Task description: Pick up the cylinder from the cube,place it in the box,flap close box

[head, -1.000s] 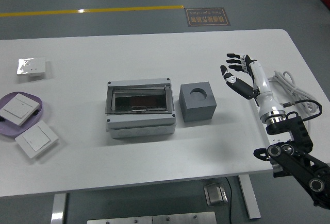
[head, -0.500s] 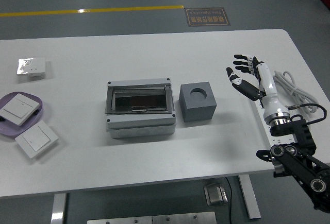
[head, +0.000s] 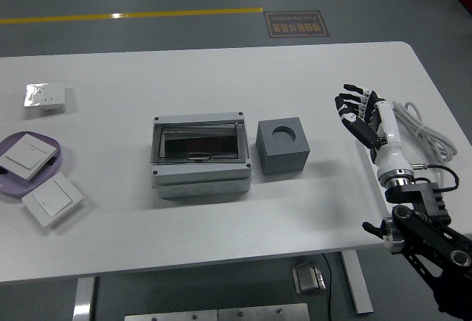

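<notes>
A grey cube (head: 282,146) with an empty round hole in its top stands on the white table (head: 221,77), right of the grey box (head: 200,156). The box's clear flap lies shut over a dark inside. No cylinder shows. My right hand (head: 359,111) hovers over the table right of the cube, fingers spread, holding nothing. My left arm is out of view.
A white cable (head: 420,125) lies coiled at the table's right edge beside my right arm. At the left, a purple plate (head: 55,160) holds a white switch panel (head: 27,154); another panel (head: 51,199) lies below it and a wrapped one (head: 46,97) farther back.
My right hand has drawn back to the right, away from the cube, and lower toward the table's right edge. Nothing else has moved.
</notes>
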Tool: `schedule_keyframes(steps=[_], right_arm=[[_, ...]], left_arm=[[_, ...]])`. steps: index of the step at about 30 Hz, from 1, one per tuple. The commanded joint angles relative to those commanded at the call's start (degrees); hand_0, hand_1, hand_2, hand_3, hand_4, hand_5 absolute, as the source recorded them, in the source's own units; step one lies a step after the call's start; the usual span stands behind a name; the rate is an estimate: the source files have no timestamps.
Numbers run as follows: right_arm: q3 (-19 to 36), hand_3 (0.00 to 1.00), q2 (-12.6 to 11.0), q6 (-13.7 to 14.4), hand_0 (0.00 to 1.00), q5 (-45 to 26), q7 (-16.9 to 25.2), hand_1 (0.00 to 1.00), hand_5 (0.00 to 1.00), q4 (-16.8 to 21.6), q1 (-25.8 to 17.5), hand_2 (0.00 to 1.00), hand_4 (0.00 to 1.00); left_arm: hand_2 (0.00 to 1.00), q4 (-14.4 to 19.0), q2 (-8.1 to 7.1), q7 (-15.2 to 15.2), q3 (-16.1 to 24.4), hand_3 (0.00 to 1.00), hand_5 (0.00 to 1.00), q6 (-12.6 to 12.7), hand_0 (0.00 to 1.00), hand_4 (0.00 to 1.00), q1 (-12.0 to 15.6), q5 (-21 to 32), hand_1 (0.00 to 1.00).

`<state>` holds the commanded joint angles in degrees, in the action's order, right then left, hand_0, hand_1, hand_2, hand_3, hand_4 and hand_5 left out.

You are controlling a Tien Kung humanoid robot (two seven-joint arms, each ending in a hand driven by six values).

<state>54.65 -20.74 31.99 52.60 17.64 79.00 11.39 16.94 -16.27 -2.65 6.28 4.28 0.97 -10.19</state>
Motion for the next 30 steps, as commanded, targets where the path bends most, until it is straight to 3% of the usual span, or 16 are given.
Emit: schedule_keyframes(steps=[4, 11, 20, 30], right_arm=[[0.1, 0.719, 0.2, 0.4, 0.714, -1.7, 1.2, 0.672, 0.327, -0.3, 0.0, 0.68, 0.731], [0.3, 0.717, 0.3, 0.3, 0.715, -4.0, 3.4, 0.672, 0.322, -0.8, 0.0, 0.676, 0.731], [0.2, 0.735, 0.7, -0.1, 0.713, -5.8, 4.0, 0.67, 0.324, -1.7, -0.3, 0.673, 0.745], [-0.9, 0.722, 1.5, -0.8, 0.707, -7.3, 4.8, 0.668, 0.354, -1.7, 0.2, 0.671, 0.746]], left_arm=[[0.589, -0.7, -0.19, 2.6, -2.8, 0.613, 0.225, -0.3, 0.612, 0.684, 0.1, 4.7, 0.624], [0.589, -1.5, -1.27, 4.4, -2.0, 0.612, 0.224, -1.0, 0.612, 0.684, -0.5, 10.7, 0.624], [0.589, -1.5, -1.51, 4.2, -1.7, 0.612, 0.225, -1.2, 0.612, 0.684, -0.8, 10.8, 0.624], [0.589, -1.4, -0.36, 3.1, -1.9, 0.612, 0.226, -1.2, 0.612, 0.683, 0.2, 10.1, 0.624]])
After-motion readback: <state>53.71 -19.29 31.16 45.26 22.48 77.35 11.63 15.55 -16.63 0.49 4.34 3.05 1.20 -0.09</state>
